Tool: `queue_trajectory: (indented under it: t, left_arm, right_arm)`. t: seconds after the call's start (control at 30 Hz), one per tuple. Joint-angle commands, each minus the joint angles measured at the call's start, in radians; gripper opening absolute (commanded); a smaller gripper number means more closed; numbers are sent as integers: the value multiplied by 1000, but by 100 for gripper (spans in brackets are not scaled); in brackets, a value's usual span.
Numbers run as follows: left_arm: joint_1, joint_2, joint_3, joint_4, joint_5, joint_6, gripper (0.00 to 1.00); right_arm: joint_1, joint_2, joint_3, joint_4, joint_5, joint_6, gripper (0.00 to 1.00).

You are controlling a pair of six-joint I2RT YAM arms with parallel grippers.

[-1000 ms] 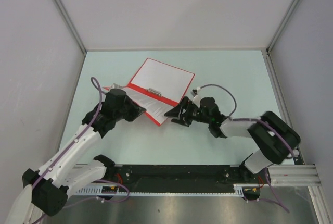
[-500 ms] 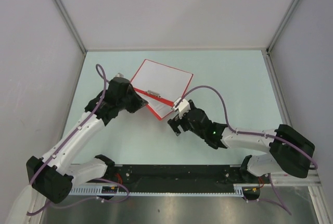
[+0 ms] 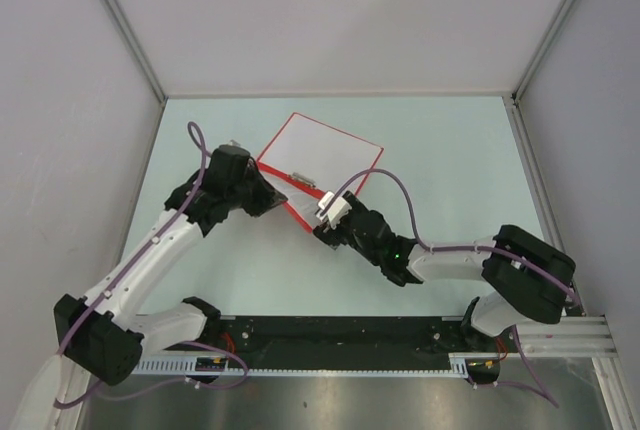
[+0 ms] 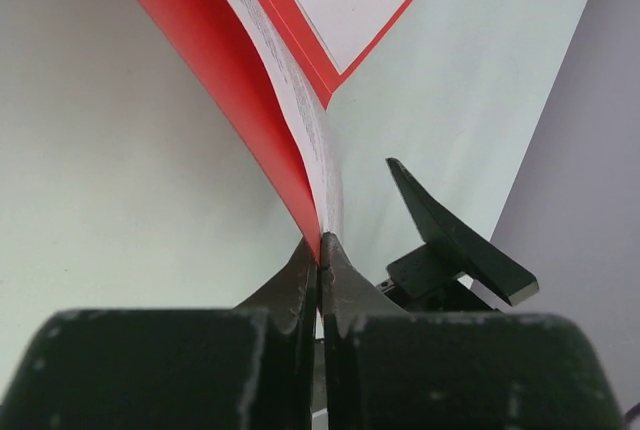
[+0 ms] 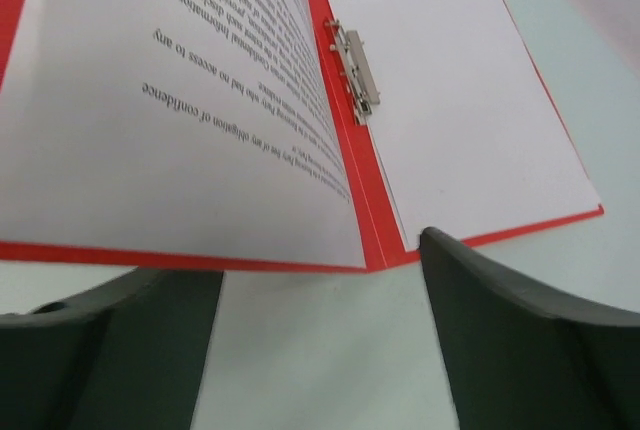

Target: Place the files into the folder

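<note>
The red folder [image 3: 325, 150] lies open on the pale table, its white inner face up and a metal clip [image 5: 358, 70] at the spine. My left gripper [image 4: 321, 248] is shut on the edge of the folder's raised left cover [image 4: 230, 80] together with the files [image 4: 305, 130], thin white printed sheets lying against that cover. My right gripper [image 3: 322, 230] stands open just in front of the folder's near corner, with nothing between its fingers [image 5: 520, 330]. In the right wrist view the printed files [image 5: 170, 120] lean over the left cover, above the spine [image 5: 345, 160].
Grey walls with metal posts [image 3: 125, 30] close in the pale green table [image 3: 460, 150] on three sides. The black base rail [image 3: 340, 335] runs along the near edge. A purple cable [image 3: 400, 190] loops over the right arm.
My right gripper has turned at the folder's near corner. The folder has shifted slightly right, and my left gripper still holds the cover and sheets.
</note>
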Motion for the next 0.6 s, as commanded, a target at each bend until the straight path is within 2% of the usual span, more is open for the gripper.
queue_trajectory:
  t: [0.0,0.03,0.07,0.1,0.13,0.17,0.2,0.23,0.27,0.3,0.37,0.53,0.57]
  left_arm:
    - [3,26,43,20,65,40,7]
    - [3,32,60,23,68,51,11]
    - [4,40,72,25,70,66,22]
    - [3,56,101,27,68,106,28]
    - [4,64,115,25,71,123,34]
    - [4,87,132,27,76,143,51]
    - [4,101,171,22,96,186,55]
    - [4,115,192,19,107,206,60]
    - [4,136,213,19,120,227,69]
    - [4,146,256,11,139,268,81]
    - [3,138,287,19,134,319,99]
    - [3,101,365,21,145,390,100]
    - [3,101,376,11,142,401,100]
  right_arm:
    - [-2,64,60,158,30,23,68]
    - [-5,76,61,166,39,35,63]
    - [-8,78,66,169,45,52,50]
    - [-25,71,64,163,38,102,44]
    - [-36,64,66,153,34,128,32]
    - [-51,59,66,132,30,159,26]
    - [-66,53,66,115,-1,194,21]
    - [-101,50,66,103,-11,254,8]
    - [-120,47,66,75,-33,285,2]
    - [-140,44,64,60,-57,323,0]
    - [-204,26,64,3,-100,434,0]
    - [-359,-56,35,-184,-200,682,0]
    - [-432,-79,20,-207,-252,771,0]
